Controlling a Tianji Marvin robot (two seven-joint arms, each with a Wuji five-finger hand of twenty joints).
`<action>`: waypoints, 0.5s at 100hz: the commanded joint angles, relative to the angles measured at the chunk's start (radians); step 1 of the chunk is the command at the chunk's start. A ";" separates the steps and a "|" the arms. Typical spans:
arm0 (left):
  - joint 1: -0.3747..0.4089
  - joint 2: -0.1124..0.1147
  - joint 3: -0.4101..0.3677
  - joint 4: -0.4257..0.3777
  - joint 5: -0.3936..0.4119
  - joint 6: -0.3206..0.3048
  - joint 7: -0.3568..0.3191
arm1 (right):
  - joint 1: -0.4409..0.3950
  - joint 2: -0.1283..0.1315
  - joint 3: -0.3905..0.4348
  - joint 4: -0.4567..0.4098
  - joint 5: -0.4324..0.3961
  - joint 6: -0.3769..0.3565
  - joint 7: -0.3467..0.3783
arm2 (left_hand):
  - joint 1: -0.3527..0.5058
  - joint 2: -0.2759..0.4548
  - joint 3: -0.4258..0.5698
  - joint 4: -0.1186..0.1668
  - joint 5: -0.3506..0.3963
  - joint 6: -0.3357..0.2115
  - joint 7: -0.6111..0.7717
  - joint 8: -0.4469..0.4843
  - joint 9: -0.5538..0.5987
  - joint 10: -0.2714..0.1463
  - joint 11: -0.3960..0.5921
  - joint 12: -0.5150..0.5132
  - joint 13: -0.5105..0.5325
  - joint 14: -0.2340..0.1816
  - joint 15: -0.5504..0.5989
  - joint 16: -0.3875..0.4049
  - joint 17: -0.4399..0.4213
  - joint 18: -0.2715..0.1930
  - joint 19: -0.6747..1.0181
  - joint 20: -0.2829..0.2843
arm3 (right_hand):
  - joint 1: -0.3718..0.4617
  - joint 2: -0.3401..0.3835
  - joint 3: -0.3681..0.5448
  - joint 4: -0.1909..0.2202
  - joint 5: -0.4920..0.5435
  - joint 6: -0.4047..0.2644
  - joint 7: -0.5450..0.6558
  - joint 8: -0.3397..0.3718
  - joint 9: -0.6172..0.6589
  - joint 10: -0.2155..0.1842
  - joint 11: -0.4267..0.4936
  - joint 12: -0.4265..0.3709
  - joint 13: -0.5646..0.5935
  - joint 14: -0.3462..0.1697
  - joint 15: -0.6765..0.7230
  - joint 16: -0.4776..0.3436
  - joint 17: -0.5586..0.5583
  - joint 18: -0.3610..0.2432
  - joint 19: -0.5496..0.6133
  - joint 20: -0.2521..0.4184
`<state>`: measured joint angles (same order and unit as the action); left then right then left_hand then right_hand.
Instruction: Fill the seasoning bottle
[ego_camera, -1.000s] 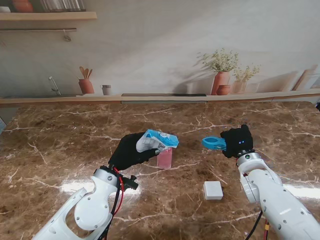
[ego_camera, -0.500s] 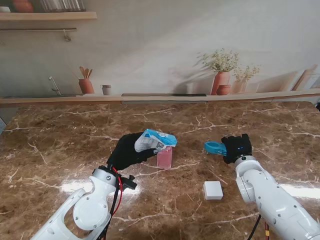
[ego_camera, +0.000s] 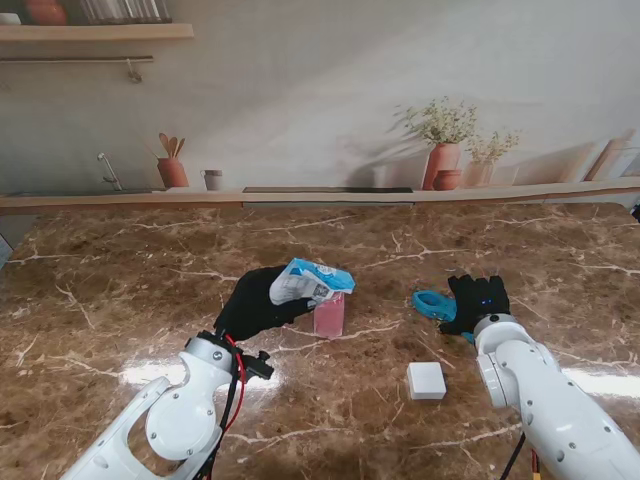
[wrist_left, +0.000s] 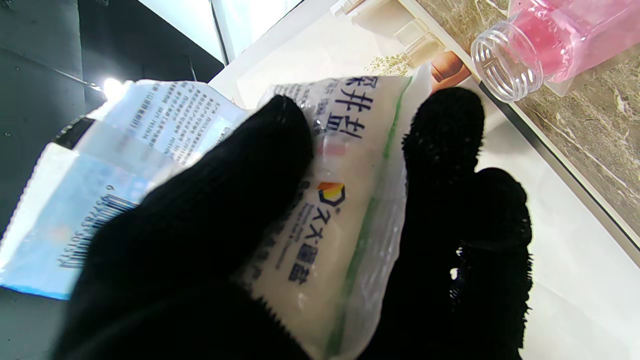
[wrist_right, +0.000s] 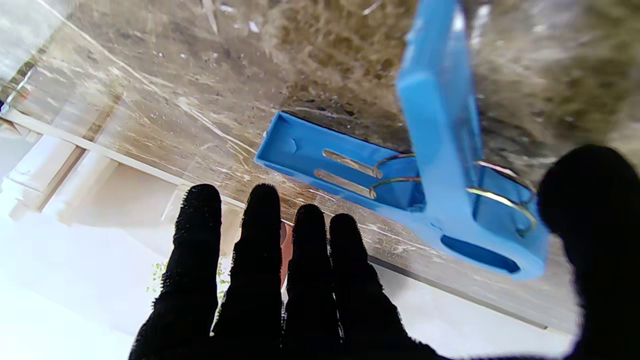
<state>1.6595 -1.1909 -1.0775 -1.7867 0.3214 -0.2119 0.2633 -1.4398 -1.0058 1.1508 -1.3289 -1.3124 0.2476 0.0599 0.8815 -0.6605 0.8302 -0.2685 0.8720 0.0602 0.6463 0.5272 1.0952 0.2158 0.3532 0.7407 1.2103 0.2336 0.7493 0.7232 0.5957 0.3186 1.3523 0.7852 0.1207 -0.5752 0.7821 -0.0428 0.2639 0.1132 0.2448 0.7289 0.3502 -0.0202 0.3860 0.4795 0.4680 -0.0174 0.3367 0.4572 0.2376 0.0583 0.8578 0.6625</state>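
Observation:
My left hand (ego_camera: 255, 303) is shut on a white and blue salt bag (ego_camera: 312, 280), held tilted just over the pink seasoning bottle (ego_camera: 329, 315) standing on the marble table (ego_camera: 120, 290). In the left wrist view the bag (wrist_left: 345, 200) sits between my black-gloved fingers (wrist_left: 445, 140), and the bottle (wrist_left: 545, 35) shows an uncapped mouth close to the bag's corner. My right hand (ego_camera: 478, 303) is open, fingers (wrist_right: 260, 250) straight and spread. A blue bag clip (ego_camera: 432, 302) lies on the table right beside it, also seen as the clip (wrist_right: 450, 165) between my thumb and fingers.
A small white square block (ego_camera: 426, 380) lies on the table nearer to me, between the two arms. A ledge with plant pots (ego_camera: 442, 165) and a utensil jar (ego_camera: 172, 172) runs along the table's far edge.
My right hand came down with the blue clip, then opened its fingers; the clip now lies on the table. The left hand and bag have stayed over the bottle.

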 joint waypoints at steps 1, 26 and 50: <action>-0.001 0.001 0.002 -0.006 0.000 0.003 -0.002 | -0.030 -0.010 0.013 -0.036 0.012 0.006 0.008 | 0.170 0.142 0.115 0.041 0.169 -0.149 0.246 0.087 0.072 -0.120 0.131 0.054 -0.010 -0.027 0.017 0.017 -0.017 -0.030 -0.009 0.026 | -0.047 -0.002 0.015 0.003 -0.037 0.037 -0.031 -0.010 -0.037 0.022 -0.022 -0.020 -0.050 0.021 -0.017 -0.037 -0.028 0.001 -0.042 -0.020; -0.011 0.003 0.009 -0.006 -0.001 0.016 -0.015 | -0.169 -0.037 0.121 -0.263 -0.019 0.005 -0.109 | 0.168 0.141 0.113 0.040 0.167 -0.146 0.245 0.086 0.074 -0.118 0.131 0.054 -0.010 -0.024 0.018 0.018 -0.016 -0.034 -0.006 0.029 | -0.030 0.025 -0.002 -0.003 0.007 0.023 -0.024 -0.010 0.013 0.021 -0.017 -0.022 -0.025 0.020 -0.010 -0.041 -0.031 0.002 -0.086 -0.028; -0.022 0.004 0.018 0.002 -0.018 0.021 -0.033 | -0.316 -0.087 0.147 -0.461 0.149 -0.034 -0.366 | 0.168 0.142 0.114 0.040 0.161 -0.143 0.245 0.086 0.075 -0.116 0.133 0.055 -0.007 -0.028 0.020 0.018 -0.017 -0.036 -0.005 0.030 | -0.004 -0.019 -0.007 -0.006 0.082 0.003 -0.004 -0.026 0.131 0.010 -0.014 -0.021 0.120 0.017 0.036 -0.020 0.067 0.019 -0.017 0.009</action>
<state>1.6408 -1.1874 -1.0632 -1.7842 0.3092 -0.1920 0.2422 -1.7263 -1.0675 1.3126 -1.7611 -1.1635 0.2424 -0.3008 0.8815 -0.6605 0.8302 -0.2686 0.8720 0.0602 0.6476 0.5272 1.0952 0.2158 0.3533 0.7428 1.2103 0.2336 0.7493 0.7233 0.5957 0.3187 1.3520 0.7859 0.1242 -0.5733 0.7825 -0.0429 0.3303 0.1127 0.2396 0.7204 0.4498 -0.0140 0.3700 0.4762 0.5383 -0.0094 0.3611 0.4503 0.2757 0.0632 0.8026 0.6498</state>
